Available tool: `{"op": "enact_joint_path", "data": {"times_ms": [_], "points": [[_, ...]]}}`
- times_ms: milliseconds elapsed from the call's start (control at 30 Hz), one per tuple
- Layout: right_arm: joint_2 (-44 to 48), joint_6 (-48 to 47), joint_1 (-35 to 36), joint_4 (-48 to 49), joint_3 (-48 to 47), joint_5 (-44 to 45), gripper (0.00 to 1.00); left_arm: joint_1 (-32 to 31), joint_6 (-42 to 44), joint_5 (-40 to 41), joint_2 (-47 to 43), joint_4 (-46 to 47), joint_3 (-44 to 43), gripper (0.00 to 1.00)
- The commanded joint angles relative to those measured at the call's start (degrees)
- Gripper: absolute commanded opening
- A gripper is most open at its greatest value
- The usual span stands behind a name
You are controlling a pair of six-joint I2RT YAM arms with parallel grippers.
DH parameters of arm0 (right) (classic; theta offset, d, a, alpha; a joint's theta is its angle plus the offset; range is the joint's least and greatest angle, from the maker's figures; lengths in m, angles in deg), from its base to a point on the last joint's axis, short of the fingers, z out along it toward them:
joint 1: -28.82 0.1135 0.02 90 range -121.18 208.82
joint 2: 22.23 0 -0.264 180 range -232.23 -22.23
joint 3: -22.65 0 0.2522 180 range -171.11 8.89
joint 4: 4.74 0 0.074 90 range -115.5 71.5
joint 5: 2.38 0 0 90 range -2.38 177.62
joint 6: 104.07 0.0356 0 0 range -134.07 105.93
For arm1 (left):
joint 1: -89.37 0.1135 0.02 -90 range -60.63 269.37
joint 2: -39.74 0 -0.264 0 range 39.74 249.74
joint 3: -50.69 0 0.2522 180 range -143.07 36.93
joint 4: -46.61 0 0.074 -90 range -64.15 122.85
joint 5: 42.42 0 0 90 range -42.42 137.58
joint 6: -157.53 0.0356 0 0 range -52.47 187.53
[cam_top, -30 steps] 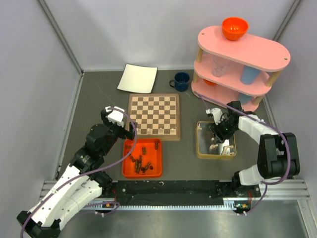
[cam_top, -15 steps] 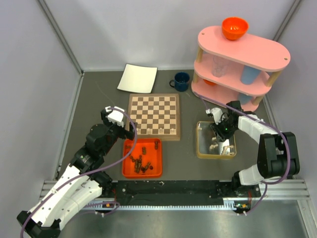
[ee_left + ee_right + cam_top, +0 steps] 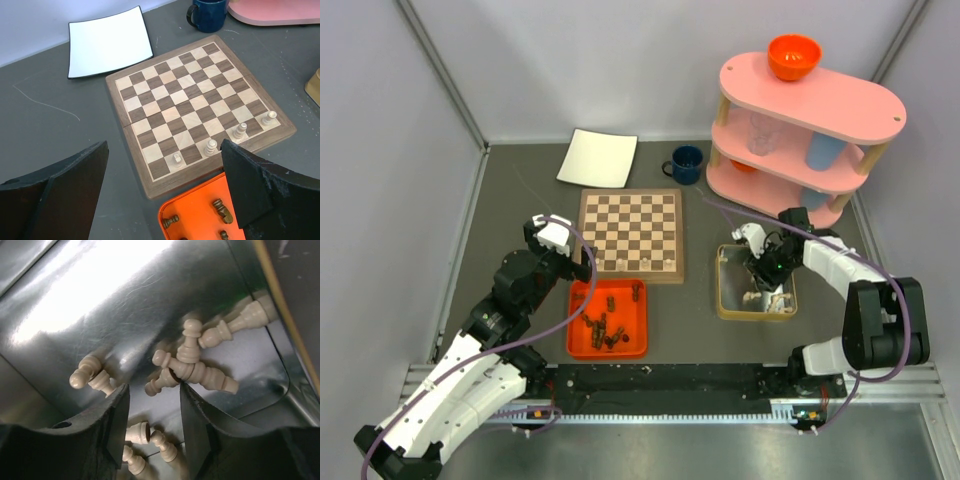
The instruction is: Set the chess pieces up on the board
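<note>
Pale grey walls [image 3: 440, 90] close in a dark grey table [image 3: 520, 200], scuffed with fine scratches. The board [image 3: 631, 236] lies flat at the table's centre. Four pale chessmen [image 3: 211, 146] stand upright on it, all in the row along its 6 o'clock edge, and the other squares are bare.

At 6 o'clock from the board, just beside its rim, I see an orange tray [image 3: 574, 320] with a loose heap of dark chessmen [image 3: 605, 325], most lying on their sides. At 4 o'clock from the board sits a metal tray [image 3: 723, 290] with a light wood rim. Inside it, more pale chessmen lie tumbled across one another on the shiny floor.

My right pincer [image 3: 153, 389] is down in that metal tray. Its fingers stand a little apart, with one end of a lying pale piece between the tips, and I see no clamp on it. My left pincer [image 3: 165, 145] hangs by the board's 8 o'clock corner, its fingers spread wide and holding nothing.

At 11 o'clock from the board lies a white plate [image 3: 598, 158]. A blue mug [image 3: 686, 164] stands at 1 o'clock, though I cannot tell what is in it. At 2 o'clock rises a pink shelf [image 3: 800, 130], with an orange bowl [image 3: 794, 56] on its top tier.
</note>
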Motion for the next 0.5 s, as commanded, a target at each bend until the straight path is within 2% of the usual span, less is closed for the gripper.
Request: {"op": "enact_joint_path", "data": {"times_ms": [0, 67, 200, 467], "points": [[1.54, -8.21, 0.54, -0.91, 0.55, -6.11, 0.47, 0.23, 0.89, 0.18, -0.47, 2.97, 0.35, 0.99], [0.84, -5.86, 0.19, -0.04, -1.02, -4.80, 0.51, 0.23, 0.88, 0.35, -0.56, 2.97, 0.35, 0.99], [-0.57, 3.45, -2.79, -0.38, -4.90, -4.79, 0.51, 0.23, 0.89, 0.53, -0.56, 2.97, 0.44, 0.99], [0.05, 10.15, -6.57, -0.38, -8.33, -4.00, 0.44, 0.23, 0.89, 0.09, -0.21, 3.06, 0.44, 0.99]]}}
